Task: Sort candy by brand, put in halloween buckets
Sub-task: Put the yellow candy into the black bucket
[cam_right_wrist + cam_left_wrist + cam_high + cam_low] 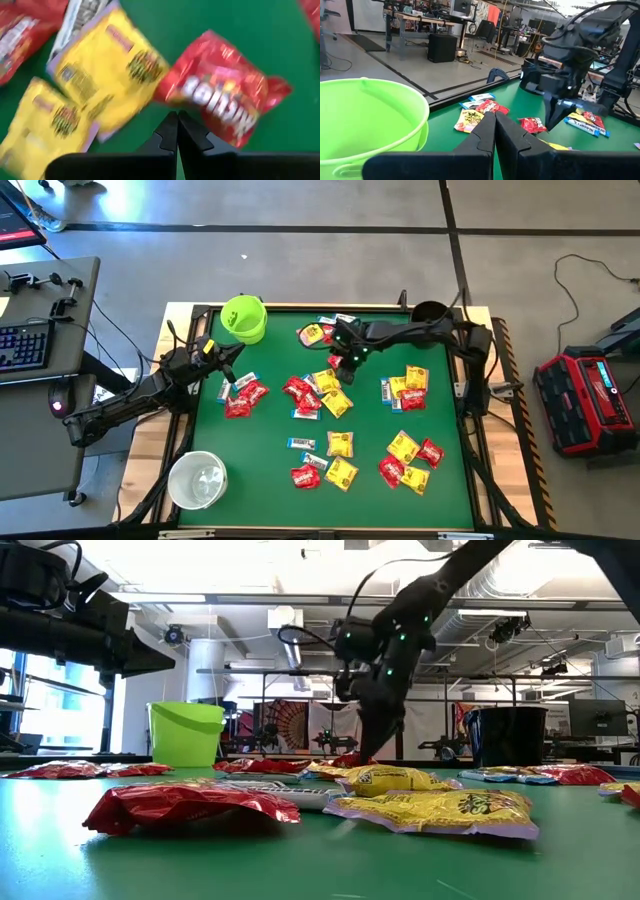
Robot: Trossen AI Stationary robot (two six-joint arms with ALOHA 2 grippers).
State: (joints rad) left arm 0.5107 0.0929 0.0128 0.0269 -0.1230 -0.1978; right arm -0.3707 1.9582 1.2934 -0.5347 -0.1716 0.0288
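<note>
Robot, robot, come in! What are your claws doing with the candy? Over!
Left gripper shut, empty, beside green bucket. Right gripper shut, empty, over a red packet. Candy scattered on table. Nothing blocking.

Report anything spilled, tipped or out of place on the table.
Nothing stands out. The candy lies scattered loose over the green mat, unsorted. The green bucket, black bucket and white bucket all stand upright at the mat's edges.

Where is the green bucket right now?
The lime green bucket stands at the table's far left corner in the high view, just beyond the left end effector, with the black bucket across at the far right corner.
</note>
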